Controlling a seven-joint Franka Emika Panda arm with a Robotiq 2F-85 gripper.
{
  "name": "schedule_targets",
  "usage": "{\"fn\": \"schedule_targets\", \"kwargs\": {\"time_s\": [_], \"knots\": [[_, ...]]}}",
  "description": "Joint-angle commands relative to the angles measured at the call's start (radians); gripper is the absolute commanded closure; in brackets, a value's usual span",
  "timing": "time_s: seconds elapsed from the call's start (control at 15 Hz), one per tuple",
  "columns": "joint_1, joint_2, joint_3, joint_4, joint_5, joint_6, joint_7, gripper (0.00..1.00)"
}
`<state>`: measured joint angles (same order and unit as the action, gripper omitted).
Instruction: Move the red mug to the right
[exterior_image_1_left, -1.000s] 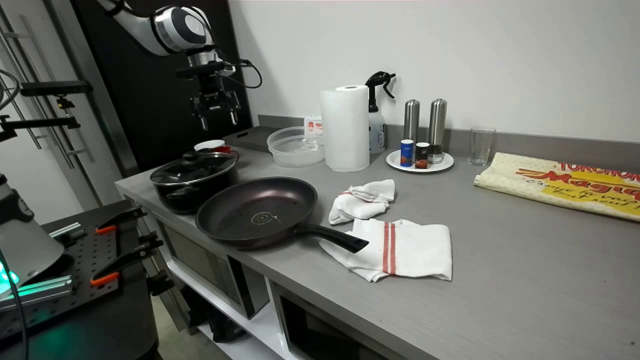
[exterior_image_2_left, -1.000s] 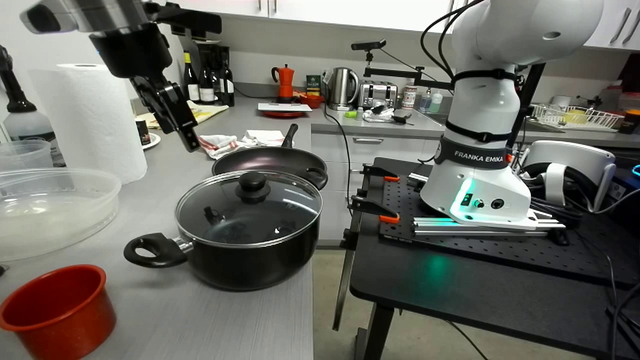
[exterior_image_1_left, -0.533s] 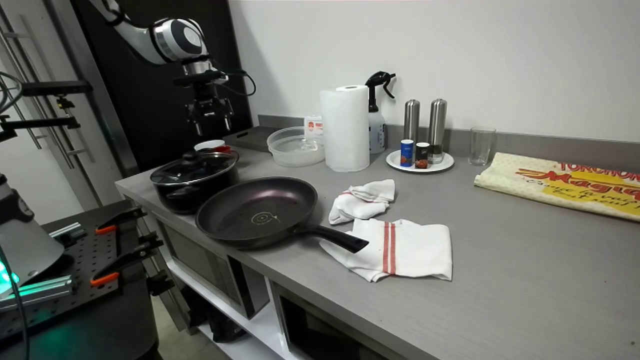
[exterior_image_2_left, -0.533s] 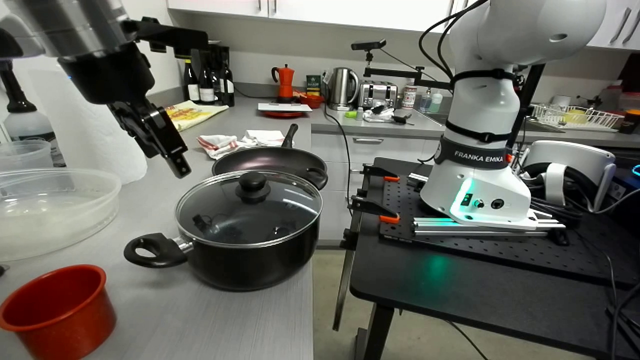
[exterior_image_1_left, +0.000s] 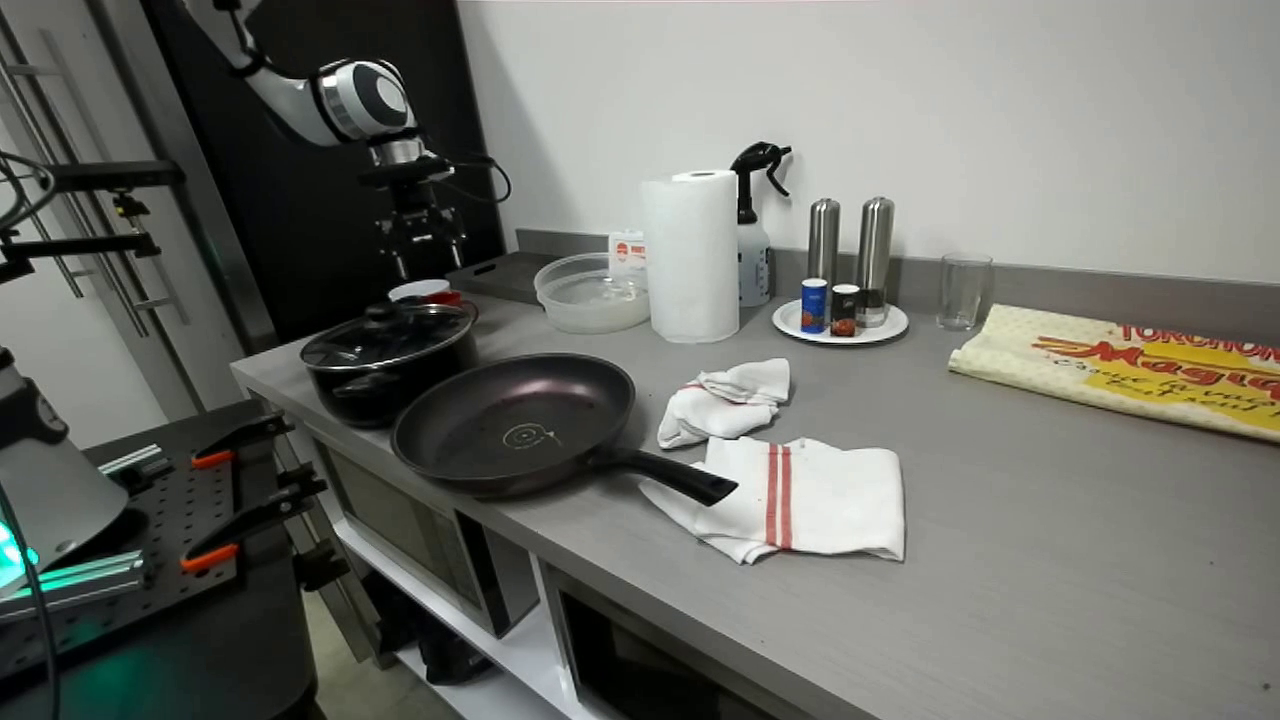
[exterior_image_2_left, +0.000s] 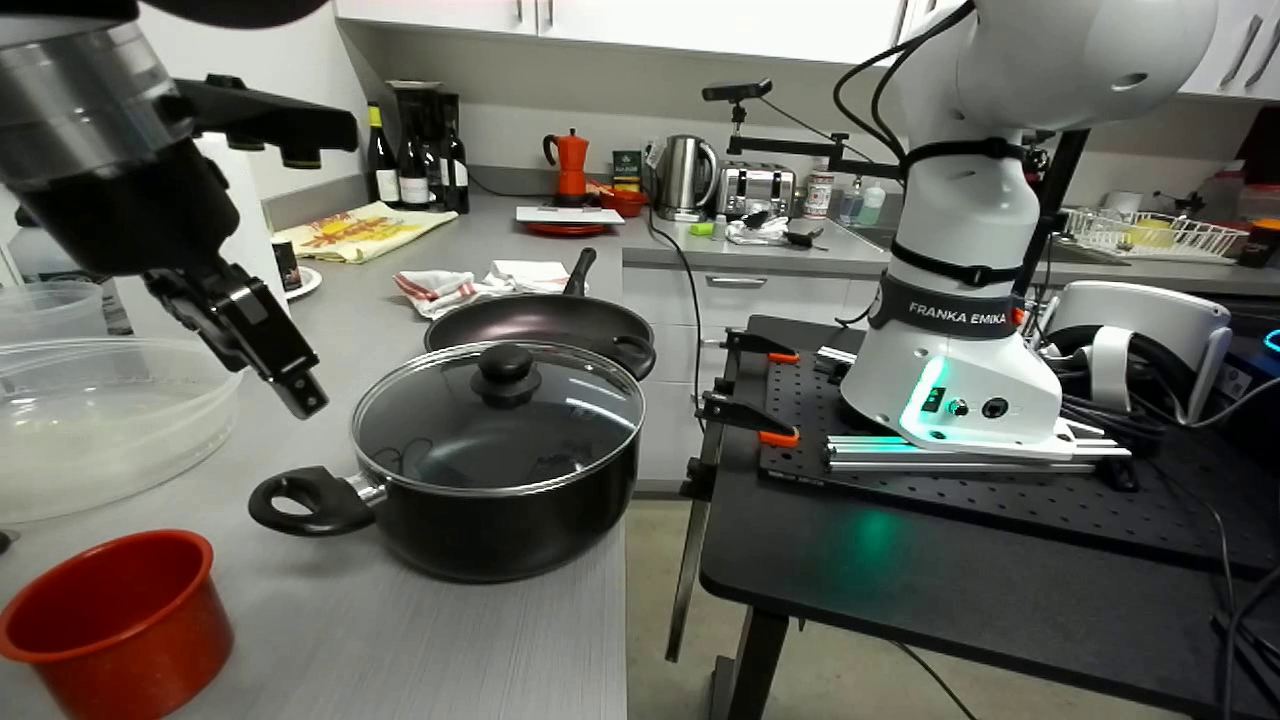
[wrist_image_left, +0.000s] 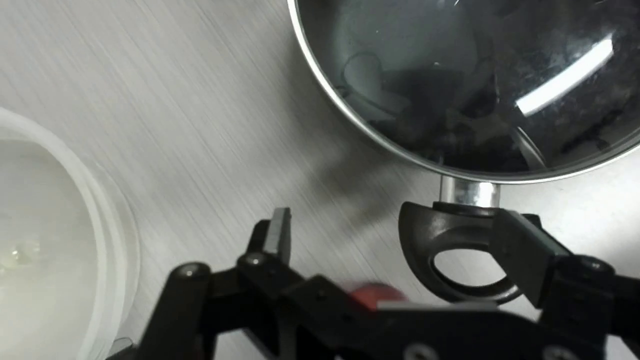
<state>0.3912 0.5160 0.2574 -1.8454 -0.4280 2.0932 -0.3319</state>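
Observation:
The red mug (exterior_image_2_left: 125, 630) stands upright on the grey counter, cut off at the lower left of an exterior view. In an exterior view the red mug (exterior_image_1_left: 447, 299) shows partly behind the lidded pot, with a pale round patch at its top. In the wrist view only a small red curve of the mug (wrist_image_left: 376, 295) shows; my gripper body hides the rest. My gripper (wrist_image_left: 395, 225) is open and empty, fingers wide apart. It is above the counter and higher than the mug, not touching it. The gripper also shows in both exterior views (exterior_image_1_left: 431, 263) (exterior_image_2_left: 300, 390).
A black pot (exterior_image_2_left: 500, 520) with a glass lid stands close to the mug, one handle (wrist_image_left: 425, 250) pointing its way. A clear plastic tub (wrist_image_left: 112, 225) lies on the opposite side. A frying pan (exterior_image_1_left: 520, 420), paper towel roll (exterior_image_1_left: 692, 260) and striped cloth (exterior_image_1_left: 830, 500) are further along.
My gripper has moved down and toward the mug, going down and left in an exterior view. It stays open. The mug, pot and other objects have not moved.

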Motion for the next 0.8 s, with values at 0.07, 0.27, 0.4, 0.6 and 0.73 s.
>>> {"fn": "schedule_targets", "kwargs": {"time_s": [0.07, 0.27, 0.4, 0.6, 0.73], "knots": [[0.042, 0.118, -0.007, 0.131, -0.043, 0.010, 0.016, 0.00], [0.056, 0.167, -0.005, 0.174, -0.037, 0.034, 0.008, 0.00], [0.064, 0.191, -0.008, 0.196, -0.041, 0.059, -0.001, 0.00], [0.073, 0.216, -0.013, 0.220, -0.045, 0.093, -0.003, 0.00], [0.077, 0.227, -0.018, 0.228, -0.054, 0.126, 0.000, 0.00]]}}
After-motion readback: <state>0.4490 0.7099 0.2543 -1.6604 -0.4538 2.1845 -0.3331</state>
